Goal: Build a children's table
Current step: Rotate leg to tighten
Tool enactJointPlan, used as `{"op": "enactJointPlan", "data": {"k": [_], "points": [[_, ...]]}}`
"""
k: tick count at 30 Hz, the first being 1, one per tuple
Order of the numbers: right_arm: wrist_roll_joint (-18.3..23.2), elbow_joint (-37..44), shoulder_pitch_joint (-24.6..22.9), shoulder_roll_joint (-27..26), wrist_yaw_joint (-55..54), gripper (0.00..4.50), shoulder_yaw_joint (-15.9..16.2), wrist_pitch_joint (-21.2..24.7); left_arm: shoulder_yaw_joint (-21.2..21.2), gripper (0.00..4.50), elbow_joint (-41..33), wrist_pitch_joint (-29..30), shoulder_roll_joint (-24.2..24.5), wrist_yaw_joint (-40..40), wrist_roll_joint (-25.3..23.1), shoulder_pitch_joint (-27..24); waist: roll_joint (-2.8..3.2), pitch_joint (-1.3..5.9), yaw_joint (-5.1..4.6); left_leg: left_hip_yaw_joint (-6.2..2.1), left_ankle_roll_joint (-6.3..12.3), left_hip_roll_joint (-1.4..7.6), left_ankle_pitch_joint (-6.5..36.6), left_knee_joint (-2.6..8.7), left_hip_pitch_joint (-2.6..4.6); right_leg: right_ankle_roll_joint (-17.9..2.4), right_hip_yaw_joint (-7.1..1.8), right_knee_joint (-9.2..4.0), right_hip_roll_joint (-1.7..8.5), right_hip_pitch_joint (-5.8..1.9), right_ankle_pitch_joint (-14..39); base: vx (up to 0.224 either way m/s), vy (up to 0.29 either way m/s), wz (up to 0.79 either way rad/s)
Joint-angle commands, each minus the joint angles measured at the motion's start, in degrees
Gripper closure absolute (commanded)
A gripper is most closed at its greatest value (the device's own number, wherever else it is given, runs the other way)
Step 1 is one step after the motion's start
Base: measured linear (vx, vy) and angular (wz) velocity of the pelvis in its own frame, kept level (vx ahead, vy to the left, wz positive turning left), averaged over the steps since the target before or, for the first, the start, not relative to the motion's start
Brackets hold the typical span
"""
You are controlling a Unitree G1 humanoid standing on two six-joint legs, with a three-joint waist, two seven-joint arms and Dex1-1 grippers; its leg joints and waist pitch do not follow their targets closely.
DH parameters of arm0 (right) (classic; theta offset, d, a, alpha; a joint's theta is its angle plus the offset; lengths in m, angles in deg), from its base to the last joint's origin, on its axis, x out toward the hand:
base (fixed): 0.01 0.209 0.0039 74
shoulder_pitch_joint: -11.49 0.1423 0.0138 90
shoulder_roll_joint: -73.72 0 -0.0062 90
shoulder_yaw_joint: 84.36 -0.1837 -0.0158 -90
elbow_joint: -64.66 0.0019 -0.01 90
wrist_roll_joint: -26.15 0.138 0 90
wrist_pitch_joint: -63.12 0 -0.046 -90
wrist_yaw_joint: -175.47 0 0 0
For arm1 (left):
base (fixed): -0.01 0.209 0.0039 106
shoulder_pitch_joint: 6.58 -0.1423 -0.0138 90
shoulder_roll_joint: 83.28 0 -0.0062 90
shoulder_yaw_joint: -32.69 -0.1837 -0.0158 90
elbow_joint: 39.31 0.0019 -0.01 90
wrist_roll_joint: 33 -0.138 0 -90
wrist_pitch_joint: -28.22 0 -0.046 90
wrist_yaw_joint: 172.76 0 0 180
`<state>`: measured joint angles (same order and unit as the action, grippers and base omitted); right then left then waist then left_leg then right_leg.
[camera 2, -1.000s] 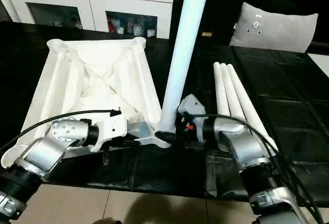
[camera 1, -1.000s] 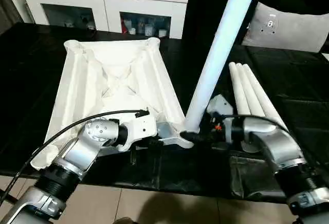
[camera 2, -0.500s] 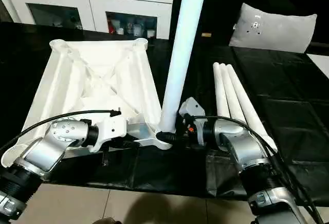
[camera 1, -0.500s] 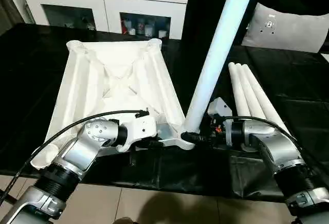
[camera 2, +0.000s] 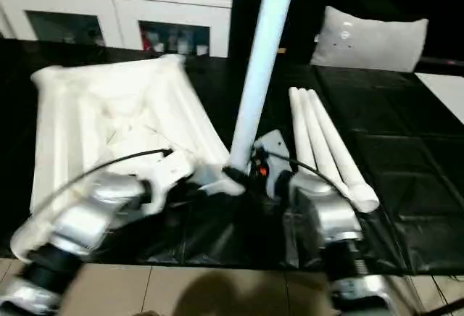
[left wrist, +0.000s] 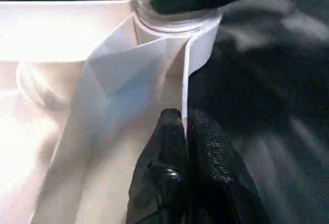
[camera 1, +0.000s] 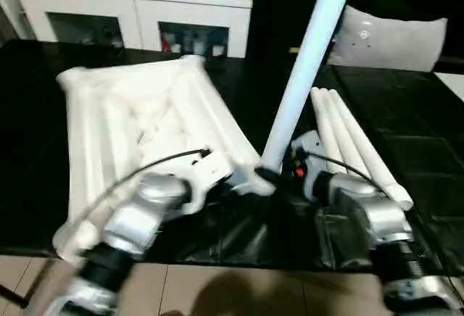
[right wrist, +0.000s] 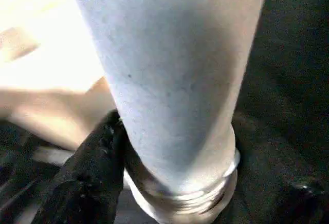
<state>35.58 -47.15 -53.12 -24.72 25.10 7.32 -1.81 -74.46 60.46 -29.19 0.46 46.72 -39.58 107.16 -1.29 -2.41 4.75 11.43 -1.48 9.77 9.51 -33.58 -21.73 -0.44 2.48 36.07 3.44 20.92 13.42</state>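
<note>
Fingers of the left gripper [left wrist: 184, 131] are pressed together on the thin side wall of the table top [camera 1: 138, 117], just beside the near right corner socket [left wrist: 175, 26]. Those of the right gripper [right wrist: 169, 147] straddle the base of the upright leg [camera 1: 304, 62] where it enters that socket; one black finger [right wrist: 90, 167] lies against it, so the leg looks clasped.

The top lies underside-up on the black worktop [camera 1: 406, 113], toward its left side, and three spare legs [camera 1: 351, 142] lie together toward the right.

My worry is that the leg leans rather than standing square. If it is pushed or twisted while tilted, it may bind in the socket or pop out. The left pinch holds only a thin wall, so the top could slip and slide toward the near edge.

Both silver forearms reach in from the near edge and converge on that corner, wrists bent inward, grippers about level.
</note>
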Motion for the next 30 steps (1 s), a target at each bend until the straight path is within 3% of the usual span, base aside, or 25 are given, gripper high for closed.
{"op": "enactJointPlan", "data": {"k": [1,6,7,12,19,24,26,30], "points": [[-0.48,-3.55,-1.08,-2.78,-4.71,1.81,1.18,3.35,-0.45,4.5,-2.94,1.29,-4.49,-5.09,0.24,1.35,-0.23,2.36,-0.03,-2.67,-3.59,4.09,18.77,4.7,1.64,-8.69,-3.01,-6.21,5.88,-0.31,19.86,0.0,0.0,0.0],[-1.21,-2.38,-1.55,-3.49,-5.85,1.81,1.43,2.74,-1.73,4.5,-2.87,2.14,-3.3,-5.39,-1.39,1.71,0.1,2.45,0.31,-2.57,-2.27,3.96,17.07,4.74,1.4,-7.57,-3.04,-6.15,5.56,-0.35,16.4,0.0,0.0,0.0],[-1.05,-2.16,-1.63,-3.45,-5.5,1.46,1.37,2.52,-1.8,4.5,-2.78,1.86,-2.7,-5.36,-1.71,1.8,0.13,2.39,0.29,-2.59,-2.32,3.97,17.55,4.8,1.42,-7.46,-3.01,-6.22,5.54,-0.3,16.46,0.0,0.0,0.0],[-0.35,-0.87,-1.62,-2.6,-4.03,0.9,0.28,0.48,-3.07,4.5,-2.28,-1.46,1.15,-4.28,-4.05,1.76,0.29,2.43,0.14,-2.67,-2.72,4.05,18.45,4.98,1.54,-7.31,-3.01,-6.27,5.49,-0.23,16.19,0.0,0.0,0.0],[-0.17,0.52,-1.69,2.21,2.64,0.25,0.67,-3.55,-5.96,4.5,-0.33,-8.13,6.06,-0.22,-4.57,1.35,0.24,3.05,0.61,-2.19,-0.44,4.0,10.74,4.27,0.96,-9.26,-2.84,-4.97,5.31,-0.91,3.66,0.0,0.0,0.0],[0.95,4.27,-2.62,11.23,18.07,0.05,3.32,-6.93,-5.75,4.5,1.8,-14.86,10.08,6.04,-2.12,1.38,0.24,3.33,0.91,-2.05,1.79,3.97,7.45,3.73,0.76,-10.75,-2.6,-4.13,5.14,-1.39,-4.0,0.0,0.0,0.0],[0.2,4.71,-2.57,14.72,22.59,0.05,4.86,-9.14,-6.08,4.5,2.48,-17.29,11.95,10.03,-0.51,1.47,0.21,3.22,1.12,-2.02,2.51,3.94,8.16,3.65,0.8,-11.31,-2.53,-4.21,5.25,-1.33,-3.42,0.0,0.0,0.0],[-0.85,3.76,-1.71,17.38,27.21,0.05,6.71,-13.03,-7.55,4.5,3.22,-21.7,15.38,16.85,0.69,1.78,0.28,2.99,1.22,-2.02,1.84,4.06,10.67,3.78,0.97,-11.8,-2.58,-4.64,5.34,-1.05,2.33,0.0,0.0,0.0]]}}
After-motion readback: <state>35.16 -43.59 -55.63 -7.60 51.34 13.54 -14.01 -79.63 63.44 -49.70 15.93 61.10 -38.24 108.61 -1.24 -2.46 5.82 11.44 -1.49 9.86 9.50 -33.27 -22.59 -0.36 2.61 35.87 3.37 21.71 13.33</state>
